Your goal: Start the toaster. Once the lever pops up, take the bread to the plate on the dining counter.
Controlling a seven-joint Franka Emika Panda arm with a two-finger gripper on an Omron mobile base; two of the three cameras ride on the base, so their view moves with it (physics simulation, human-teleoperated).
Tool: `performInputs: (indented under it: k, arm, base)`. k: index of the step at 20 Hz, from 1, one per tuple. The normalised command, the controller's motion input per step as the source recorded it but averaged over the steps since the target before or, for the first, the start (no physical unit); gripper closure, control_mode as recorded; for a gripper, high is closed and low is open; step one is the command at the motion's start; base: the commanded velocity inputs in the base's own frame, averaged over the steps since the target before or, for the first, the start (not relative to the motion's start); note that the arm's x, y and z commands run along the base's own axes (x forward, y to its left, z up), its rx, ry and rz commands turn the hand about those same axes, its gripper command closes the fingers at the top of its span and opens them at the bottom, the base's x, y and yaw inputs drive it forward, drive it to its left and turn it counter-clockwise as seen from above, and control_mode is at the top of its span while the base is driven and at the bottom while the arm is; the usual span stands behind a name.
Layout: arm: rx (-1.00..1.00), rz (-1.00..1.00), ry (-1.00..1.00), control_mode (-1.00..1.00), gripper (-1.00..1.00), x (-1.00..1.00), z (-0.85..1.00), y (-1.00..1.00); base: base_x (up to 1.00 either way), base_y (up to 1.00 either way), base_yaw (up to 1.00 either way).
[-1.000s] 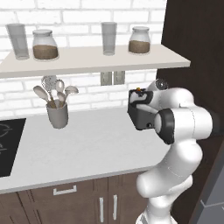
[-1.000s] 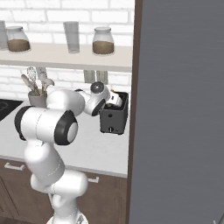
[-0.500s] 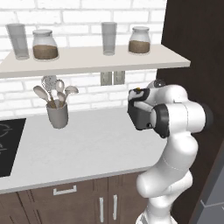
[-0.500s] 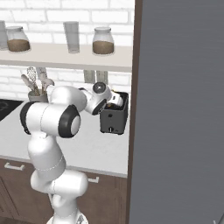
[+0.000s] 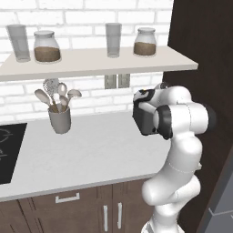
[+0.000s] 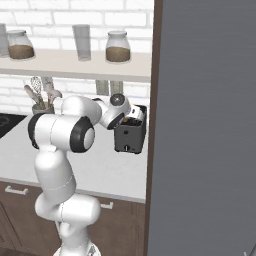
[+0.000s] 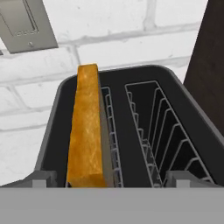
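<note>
Against the brick wall: toaster [image 6: 131,135], dark grey, stands on the white table [image 5: 91,154], next to the tall dark panel [image 6: 200,125].
Left base view: arm elbow covers most of the toaster; only its dark side toward the utensil cup [image 5: 59,119] shows. Cup with spoons stands well apart, further along the table; black cooktop [image 5: 9,150] sits at the far edge.
Right base view: toaster front and top are plain, with the white hand bent down over its top; a wall outlet [image 6: 109,88] sits above.
Shelf [image 5: 91,63]: two jars with brown filling and two empty glasses, seen from both base cameras.
Hand view: looks at a slant into both slots. Bread [image 7: 87,131], golden with a darker edge, stands on edge in the left slot; the right slot shows bare wire guides.
Pincer [image 7: 111,179]: spread wide, one tip at each lower corner of the hand view, holding nothing.
Bread versus pincer: slice lies just ahead of the tips, nearer the left tip, not touching either.
Pincer versus toaster: poised just above the top, fingers apart across both slots.
</note>
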Motion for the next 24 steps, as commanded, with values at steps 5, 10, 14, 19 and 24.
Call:
performInputs:
  k: [5,10,14,19,24]
  arm:
    - [0.00,0.00,-0.01,-1.00,-1.00,0.03,-0.31,0.01]
    - [0.00,0.00,-0.09,-1.00,-1.00,0.23,-0.20,0.02]
    - [0.00,0.00,-0.09,-1.00,-1.00,0.15,-0.16,0.01]
    - [0.00,0.00,-0.09,-1.00,1.00,0.01,-0.14,0.02]
    - [0.00,0.00,-0.08,-1.00,1.00,-0.19,0.01,0.00]
  base:
    - [0.00,0.00,0.00]
    - [0.00,0.00,0.00]
    - [0.00,0.00,0.00]
    - [0.00,0.00,0.00]
    - [0.00,0.00,0.00]
